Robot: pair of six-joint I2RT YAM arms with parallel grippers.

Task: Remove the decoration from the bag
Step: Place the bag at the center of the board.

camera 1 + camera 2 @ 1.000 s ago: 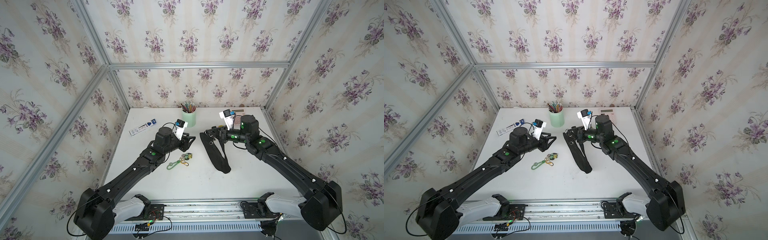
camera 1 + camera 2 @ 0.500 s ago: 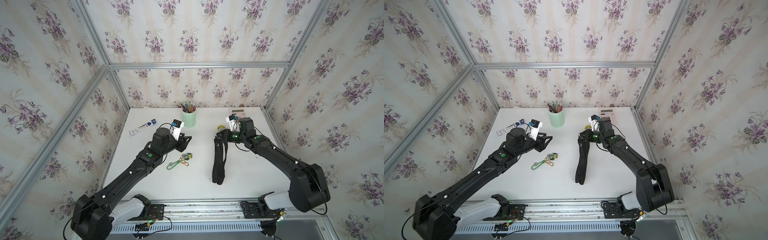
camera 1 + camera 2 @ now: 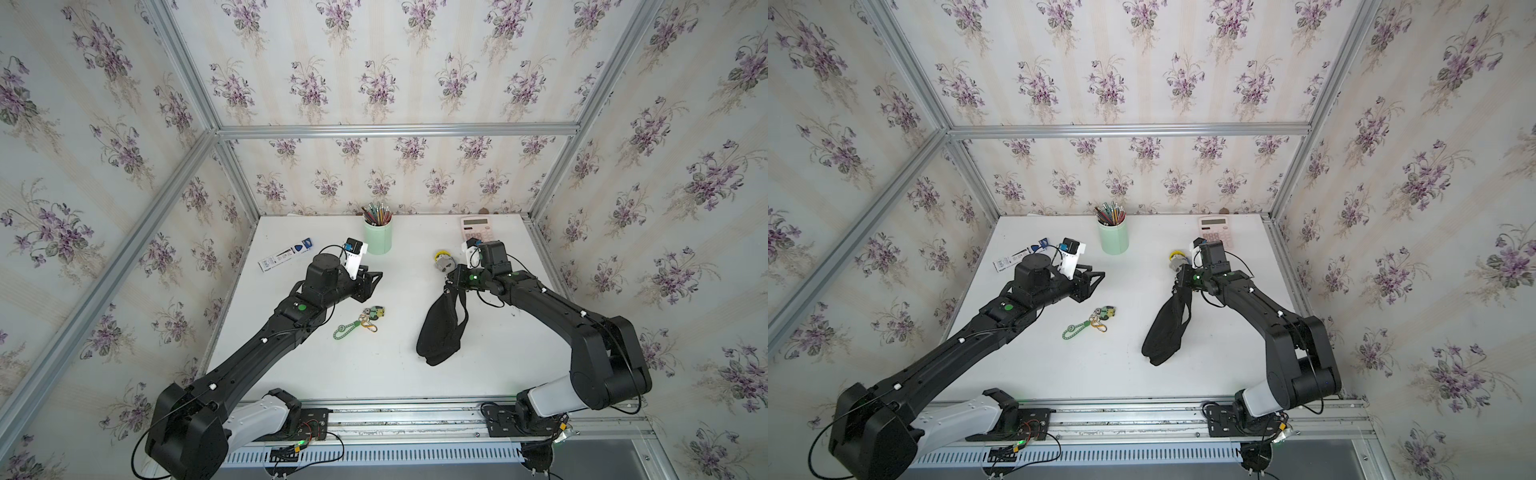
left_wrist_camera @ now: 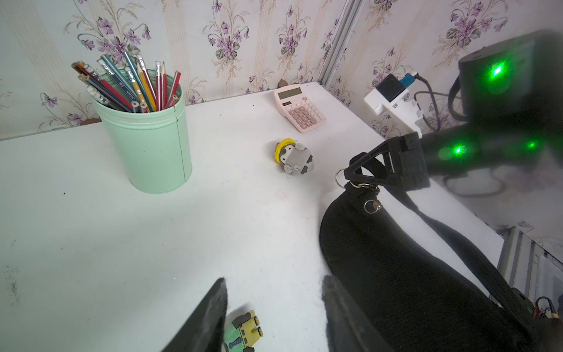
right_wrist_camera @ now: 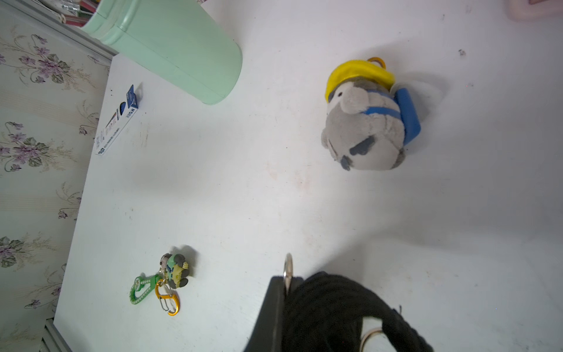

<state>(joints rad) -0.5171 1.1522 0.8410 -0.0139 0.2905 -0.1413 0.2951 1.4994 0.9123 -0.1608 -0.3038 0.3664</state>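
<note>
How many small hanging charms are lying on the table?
2. The green cord keychain lies mid-table, apart from the bag. The grey plush toy lies farther back, near the calculator. The bag could hide more.

Robot test booth, floral wallpaper panels (image 3: 374, 62), aluminium frame (image 3: 395, 131)

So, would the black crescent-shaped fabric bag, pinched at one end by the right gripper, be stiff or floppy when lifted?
Probably floppy: the black fabric bag sags from the right gripper, slumping toward the white table. Its thin black strap droops loosely, so it may swing. Likely light: a pinch at one end holds it.
</note>
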